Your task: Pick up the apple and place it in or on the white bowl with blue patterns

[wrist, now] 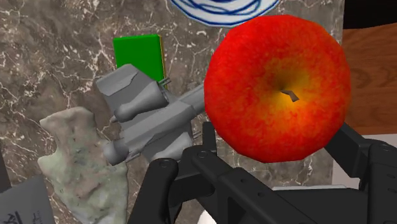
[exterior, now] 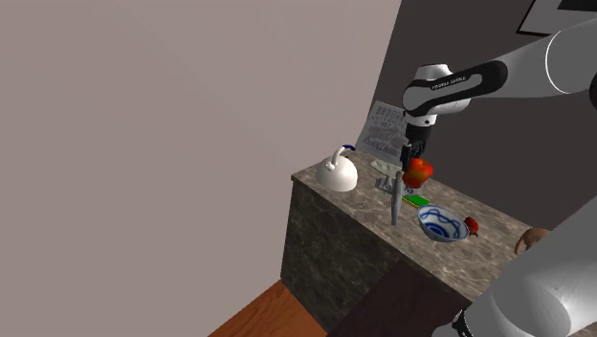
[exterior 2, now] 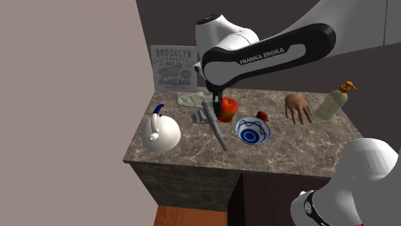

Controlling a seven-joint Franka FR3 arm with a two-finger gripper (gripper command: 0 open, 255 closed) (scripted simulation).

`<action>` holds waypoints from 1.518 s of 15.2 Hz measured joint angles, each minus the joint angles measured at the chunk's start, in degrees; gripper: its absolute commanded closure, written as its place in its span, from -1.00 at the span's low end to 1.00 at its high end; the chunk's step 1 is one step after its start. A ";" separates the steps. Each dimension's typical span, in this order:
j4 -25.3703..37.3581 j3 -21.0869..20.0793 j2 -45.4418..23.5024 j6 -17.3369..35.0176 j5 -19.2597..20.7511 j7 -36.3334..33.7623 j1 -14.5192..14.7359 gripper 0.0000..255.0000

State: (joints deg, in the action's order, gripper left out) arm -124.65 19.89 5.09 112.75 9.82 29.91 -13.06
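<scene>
My black gripper (exterior: 416, 175) is shut on a red apple (exterior: 418, 172) with a yellow patch around its stem, and holds it lifted above the marble counter (exterior: 497, 251). In the wrist view the apple (wrist: 278, 88) sits clasped between the fingers (wrist: 210, 137). The second exterior view has the apple (exterior 2: 227, 108) hanging just to the left of the white bowl with blue patterns (exterior 2: 252, 130). That bowl (exterior: 442, 224) stands on the counter, below and to the shoulder view's right of the apple; its rim (wrist: 222, 9) shows beyond the apple.
A grey tool (exterior 2: 212, 125) and a green card (wrist: 137, 55) lie under the apple. A white kettle (exterior 2: 159, 133), a pale stone (wrist: 83, 156), a printed sign (exterior 2: 173, 67), a hand model (exterior 2: 299, 107), a soap bottle (exterior 2: 335, 101) and a small red thing (exterior 2: 261, 115) share the counter.
</scene>
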 measured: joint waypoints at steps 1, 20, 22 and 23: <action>-1.53 0.42 1.58 0.12 0.74 0.48 -0.49 1.00; -20.74 5.93 16.05 6.51 10.41 4.85 -7.30 1.00; -21.35 6.36 14.89 8.28 10.45 4.88 -7.28 1.00; -21.77 6.52 14.52 9.08 10.53 4.85 -7.31 1.00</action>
State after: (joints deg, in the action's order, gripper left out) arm -146.42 26.41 19.60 121.83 20.35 34.77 -20.37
